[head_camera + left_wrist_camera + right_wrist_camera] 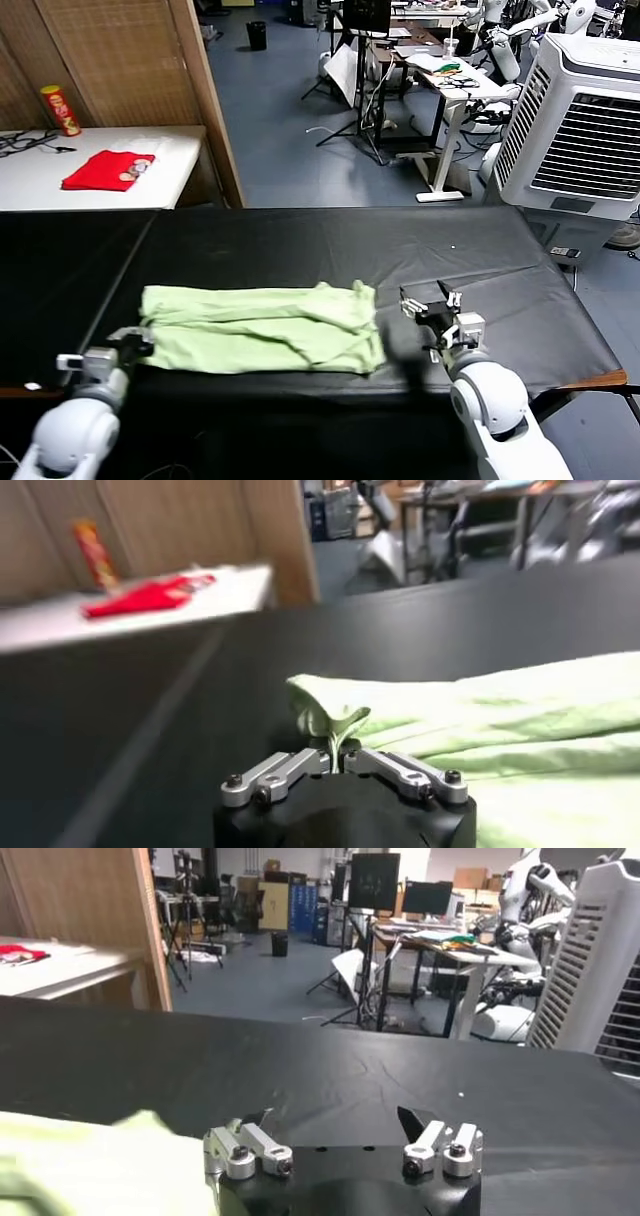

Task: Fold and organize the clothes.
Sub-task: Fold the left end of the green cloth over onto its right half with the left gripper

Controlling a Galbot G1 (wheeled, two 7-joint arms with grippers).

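The clothes, a pale green T-shirt (262, 328), lie folded into a long band across the black table (330, 240). My left gripper (140, 342) sits at the shirt's left end, shut on its edge. In the left wrist view the green fabric (335, 720) is pinched between the closed fingers of the left gripper (336, 756). Just right of the shirt's right end, my right gripper (428, 304) hovers open with nothing in it. The right wrist view shows the right gripper (335, 1118) with its fingers wide apart and a corner of the shirt (90, 1158) beside it.
A white side table (170, 180) at the back left holds a red cloth (108, 170) and a tall can (60, 110). A wooden partition (215, 100) rises behind the table. A white cooler unit (585, 130) stands at the right. The table's front edge is near both arms.
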